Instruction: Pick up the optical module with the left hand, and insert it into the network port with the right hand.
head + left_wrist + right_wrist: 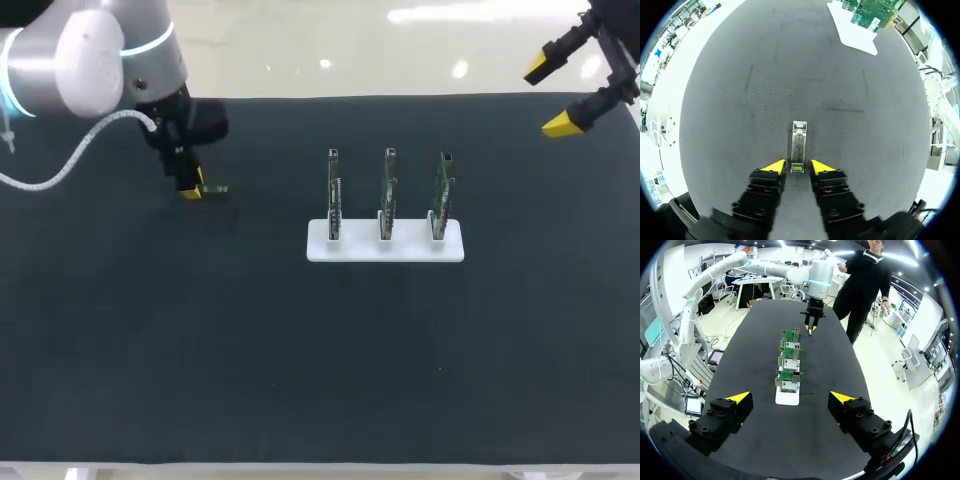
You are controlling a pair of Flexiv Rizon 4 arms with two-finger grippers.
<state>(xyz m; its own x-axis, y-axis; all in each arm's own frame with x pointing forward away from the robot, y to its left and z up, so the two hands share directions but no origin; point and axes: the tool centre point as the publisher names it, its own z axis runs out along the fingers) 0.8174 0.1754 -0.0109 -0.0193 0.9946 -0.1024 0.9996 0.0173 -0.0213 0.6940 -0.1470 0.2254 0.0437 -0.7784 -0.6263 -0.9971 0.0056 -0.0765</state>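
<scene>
Optical module (pixel 798 147) btwn open left hand (pixel 797 166); 3 boards (pixel 389 195) in stand (pixel 385 250).

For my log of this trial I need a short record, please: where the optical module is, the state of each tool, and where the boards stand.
optical module: lies flat on the black mat, near end between the fingers of the left tool
left tool: open, low over the mat; a small gap shows on each side of the module
right tool: open wide, empty, near the table's far right corner
circuit boards: three, upright in a white holder, mid-table
task stage: module not yet lifted
</scene>
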